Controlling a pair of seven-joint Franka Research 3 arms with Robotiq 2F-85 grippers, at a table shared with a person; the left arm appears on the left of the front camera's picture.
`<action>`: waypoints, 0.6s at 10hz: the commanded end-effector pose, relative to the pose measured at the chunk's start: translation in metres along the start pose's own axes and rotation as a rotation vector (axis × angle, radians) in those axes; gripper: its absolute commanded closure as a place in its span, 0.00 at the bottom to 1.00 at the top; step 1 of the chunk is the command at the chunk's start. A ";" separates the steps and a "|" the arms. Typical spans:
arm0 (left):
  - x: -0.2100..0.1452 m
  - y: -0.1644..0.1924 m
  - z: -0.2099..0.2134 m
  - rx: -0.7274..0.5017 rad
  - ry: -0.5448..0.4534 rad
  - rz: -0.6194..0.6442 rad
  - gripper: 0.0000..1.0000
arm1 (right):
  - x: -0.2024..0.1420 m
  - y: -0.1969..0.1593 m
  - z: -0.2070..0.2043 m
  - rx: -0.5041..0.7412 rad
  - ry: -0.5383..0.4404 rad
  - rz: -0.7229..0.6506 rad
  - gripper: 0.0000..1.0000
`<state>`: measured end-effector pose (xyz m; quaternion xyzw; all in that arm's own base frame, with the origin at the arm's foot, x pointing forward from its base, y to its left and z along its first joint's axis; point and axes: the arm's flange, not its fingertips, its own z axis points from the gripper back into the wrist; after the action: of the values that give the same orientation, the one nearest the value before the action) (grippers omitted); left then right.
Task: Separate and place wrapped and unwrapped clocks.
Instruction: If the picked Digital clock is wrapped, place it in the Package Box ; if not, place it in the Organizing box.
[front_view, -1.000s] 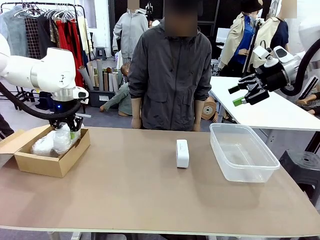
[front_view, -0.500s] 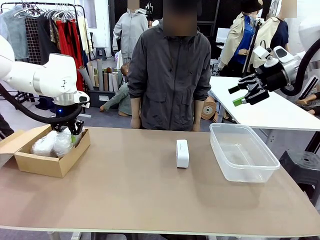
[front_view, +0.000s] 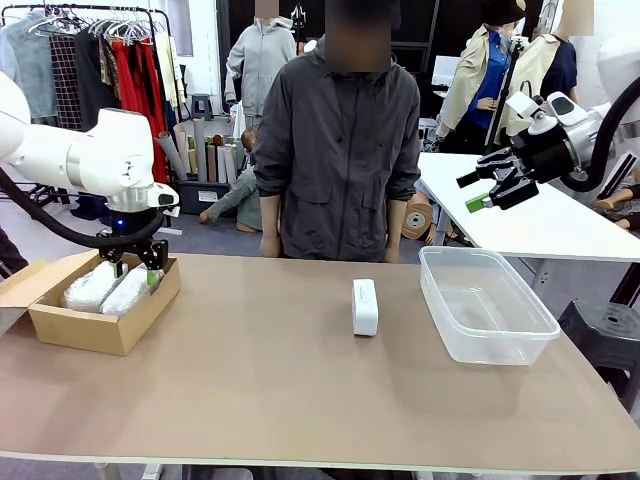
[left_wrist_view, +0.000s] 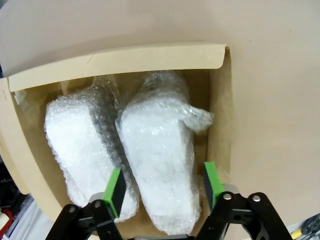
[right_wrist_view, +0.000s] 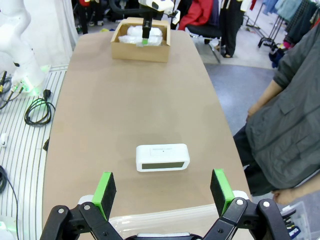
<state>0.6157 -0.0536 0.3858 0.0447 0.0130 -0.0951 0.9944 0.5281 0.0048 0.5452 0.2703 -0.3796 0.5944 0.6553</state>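
Wrapped clocks: both wrapped clocks (left_wrist_view: 157, 150) lie flat and side by side in the cardboard box (front_view: 100, 335) at the counter's (front_view: 280, 390) left end. You can take it that the box serves as the bin for bubble-wrapped pieces.
Unwrapped clock: the unwrapped clock (front_view: 365, 306) stands alone mid-counter, well apart from the box and just left of the clear tub (front_view: 485, 305). The empty tub looks like its destination.
Left fingers: the left fingers (left_wrist_view: 116, 187) are spread, one pad on each side of the far end of the clock closer to the box's side wall. They pinch nothing; that bundle rests on the box floor under its own weight.
Left arm pose: the wrist points straight down over the box's far corner, the forearm bent in from the left.
Right fingers: the right fingers (front_view: 478, 203) are spread wide and empty.
Right arm pose: it hangs high past the tub's far side, looking back along the counter with the bare clock in front of its pads.
Person: the person (front_view: 340, 150) stands at the far edge, arms down.
Your judgement: the sorting of the wrapped pair looks done; the bare clock is what remains.
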 end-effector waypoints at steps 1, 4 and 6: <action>-0.002 0.007 0.000 -0.014 -0.016 -0.010 0.00 | 0.002 0.001 0.000 0.000 -0.003 0.004 0.00; -0.004 0.005 0.010 -0.012 -0.031 -0.010 0.00 | 0.002 0.001 0.000 0.000 -0.003 0.004 0.00; -0.007 0.004 0.020 -0.006 -0.049 -0.005 0.00 | 0.002 0.001 0.000 0.000 -0.003 0.004 0.00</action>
<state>0.6153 -0.0532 0.4014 0.0451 -0.0020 -0.0959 0.9944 0.5281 0.0048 0.5452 0.2703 -0.3796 0.5944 0.6553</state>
